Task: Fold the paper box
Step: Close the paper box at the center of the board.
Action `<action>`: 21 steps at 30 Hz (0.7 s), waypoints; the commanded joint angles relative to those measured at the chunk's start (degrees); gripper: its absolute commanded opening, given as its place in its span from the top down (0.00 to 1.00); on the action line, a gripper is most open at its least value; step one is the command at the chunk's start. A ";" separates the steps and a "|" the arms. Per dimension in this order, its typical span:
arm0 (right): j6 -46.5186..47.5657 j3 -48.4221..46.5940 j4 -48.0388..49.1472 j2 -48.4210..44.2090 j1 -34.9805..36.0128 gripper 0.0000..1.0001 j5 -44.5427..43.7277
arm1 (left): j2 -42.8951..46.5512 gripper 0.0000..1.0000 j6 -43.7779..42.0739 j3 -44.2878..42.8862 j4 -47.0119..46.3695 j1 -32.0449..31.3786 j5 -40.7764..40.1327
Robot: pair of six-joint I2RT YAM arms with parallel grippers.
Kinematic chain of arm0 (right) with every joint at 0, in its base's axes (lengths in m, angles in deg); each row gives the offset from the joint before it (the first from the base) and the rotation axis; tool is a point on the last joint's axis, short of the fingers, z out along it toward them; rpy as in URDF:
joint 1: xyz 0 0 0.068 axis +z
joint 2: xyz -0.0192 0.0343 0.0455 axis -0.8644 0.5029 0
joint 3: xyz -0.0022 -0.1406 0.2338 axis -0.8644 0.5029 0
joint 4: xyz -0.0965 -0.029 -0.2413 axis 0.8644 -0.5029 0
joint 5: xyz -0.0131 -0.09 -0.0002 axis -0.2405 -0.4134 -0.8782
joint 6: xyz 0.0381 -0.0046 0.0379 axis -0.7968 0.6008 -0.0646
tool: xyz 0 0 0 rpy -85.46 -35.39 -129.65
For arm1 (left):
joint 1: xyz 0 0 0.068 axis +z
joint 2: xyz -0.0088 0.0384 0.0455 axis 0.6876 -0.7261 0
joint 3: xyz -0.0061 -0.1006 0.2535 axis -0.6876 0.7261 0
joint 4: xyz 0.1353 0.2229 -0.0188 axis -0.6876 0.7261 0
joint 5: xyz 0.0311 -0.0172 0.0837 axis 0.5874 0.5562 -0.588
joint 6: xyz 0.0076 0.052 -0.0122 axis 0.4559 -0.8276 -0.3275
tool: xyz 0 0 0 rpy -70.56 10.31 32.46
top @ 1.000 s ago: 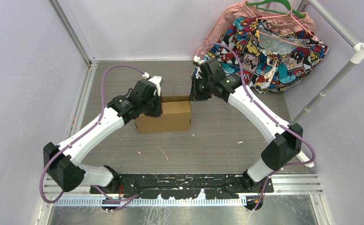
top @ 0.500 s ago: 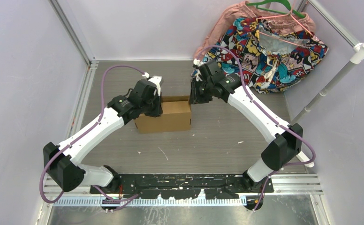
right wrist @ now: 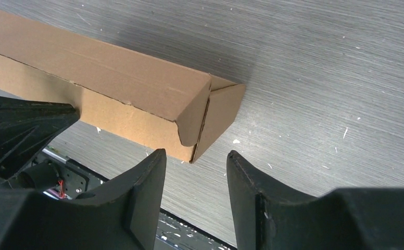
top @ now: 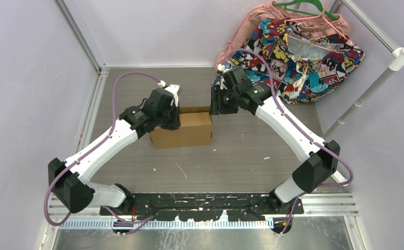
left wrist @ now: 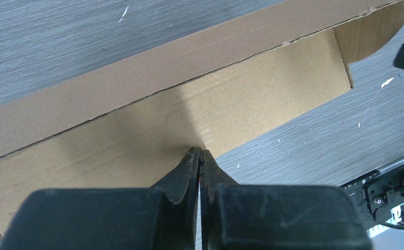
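The plain brown cardboard box (top: 189, 133) sits on the grey surface (top: 241, 151), right under the left hand (left wrist: 199, 154), whose fingers are pressed together against the lid. The right hand (right wrist: 194, 156) is about half open, with the box's end corner just ahead of it.

The right arm's black elbow joint (top: 318, 165) has shifted outward, toward the right edge of the top view. The white forearm link (top: 288, 127) runs at about the same slant from elbow to wrist as it did a second ago. The purple cable loop (top: 349, 176) beside the elbow has moved outward with it. The black wrist housing (top: 236, 94) has shifted slightly, bringing the right gripper (right wrist: 196, 154), fingers apart, marginally closer to the far right corner of the plain brown corrugated cardboard box (top: 187, 130).
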 commanded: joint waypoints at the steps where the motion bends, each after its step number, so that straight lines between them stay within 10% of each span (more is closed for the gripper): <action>1: 0.35 -1.07 0.08 -4.87 0.32 0.47 -3.29 | -0.28 0.97 -1.23 0.21 2.55 -0.44 0.02; 21: -2.50 2.69 9.17 -3.87 16.63 0.58 -15.43 | -0.71 0.95 -1.22 0.98 0.67 -0.41 0.46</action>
